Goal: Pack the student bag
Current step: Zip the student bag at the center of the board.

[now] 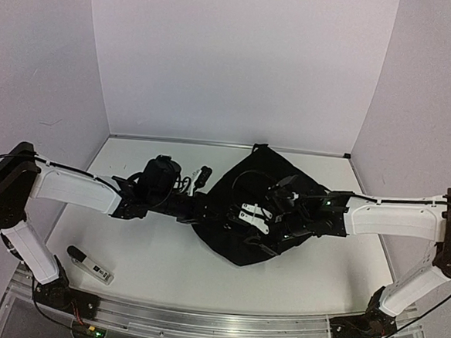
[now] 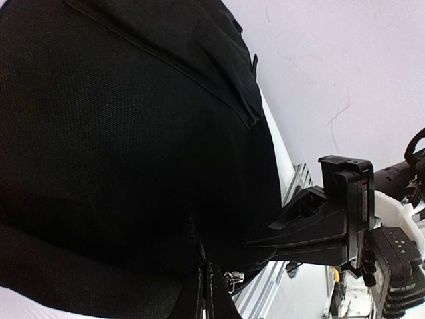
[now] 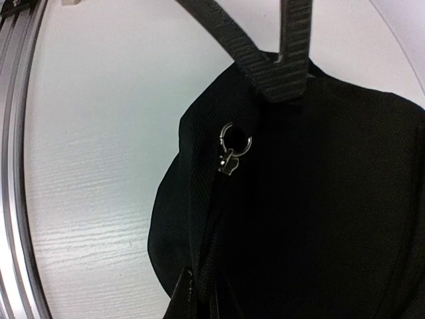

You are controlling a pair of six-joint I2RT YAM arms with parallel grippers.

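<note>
White wood-grain tabletop [image 1: 165, 258], plain pale lilac walls: back wall [image 1: 241, 62] at 12, left wall [image 1: 32, 63] at 9, right wall [image 1: 440, 91] at 3. Aluminium rail [image 1: 199, 322] along table edge at 6. Light soft & even.

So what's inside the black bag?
Can't tell. The bag lies on the table, and only its black cloth outside shows. A zip pull shows, but no opening, so anything inside is covered.

text: none readable | labels: none readable | numbers: none
</note>
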